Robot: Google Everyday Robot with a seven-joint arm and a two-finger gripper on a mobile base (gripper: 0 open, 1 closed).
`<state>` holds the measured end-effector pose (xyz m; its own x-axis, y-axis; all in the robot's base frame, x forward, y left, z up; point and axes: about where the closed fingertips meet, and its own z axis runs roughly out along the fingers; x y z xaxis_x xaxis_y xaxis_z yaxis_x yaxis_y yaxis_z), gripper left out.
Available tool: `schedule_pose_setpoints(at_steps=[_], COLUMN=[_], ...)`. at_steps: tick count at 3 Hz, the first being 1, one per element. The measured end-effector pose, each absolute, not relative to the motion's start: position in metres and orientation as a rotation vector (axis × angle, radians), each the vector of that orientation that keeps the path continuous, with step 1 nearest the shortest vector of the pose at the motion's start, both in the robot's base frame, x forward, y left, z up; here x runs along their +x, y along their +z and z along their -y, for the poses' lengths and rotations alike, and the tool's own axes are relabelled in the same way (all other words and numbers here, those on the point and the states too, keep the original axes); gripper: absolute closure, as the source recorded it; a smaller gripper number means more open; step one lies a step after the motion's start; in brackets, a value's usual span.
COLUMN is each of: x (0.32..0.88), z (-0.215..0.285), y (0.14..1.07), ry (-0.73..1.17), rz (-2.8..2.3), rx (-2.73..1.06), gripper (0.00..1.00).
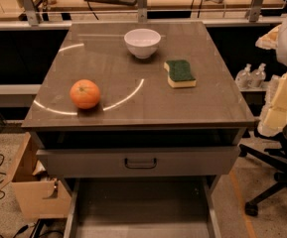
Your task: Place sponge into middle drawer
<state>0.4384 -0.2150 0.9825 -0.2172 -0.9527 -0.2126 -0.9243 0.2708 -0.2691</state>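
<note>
The sponge (180,73), yellow foam with its dark green face up, lies flat on the right side of the cabinet top (133,108). The middle drawer (143,207) is pulled out at the bottom of the view, a grey tray with a bare floor and low side walls. My gripper (278,108) shows as pale yellow and white parts at the right edge, off the cabinet and to the right of the sponge, touching nothing.
A round orange fruit (85,93) sits front left on the top and a white bowl (142,42) at the back centre. A grey drawer front with a dark loop handle (140,162) sits above the open tray. A cardboard box (31,182) stands left, an office chair (277,177) right.
</note>
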Motion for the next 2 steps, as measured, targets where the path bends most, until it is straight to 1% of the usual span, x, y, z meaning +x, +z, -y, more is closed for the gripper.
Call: schedule_pose_setpoints(at_steps=[1,2], x=[0.441,0.474], z=[0.215,0.216], y=[0.983,0.980], ry=[-0.123,-0.119], rz=[-2.220,-2.298], rx=[-1.699,-1.571], gripper=[0.00,0.00])
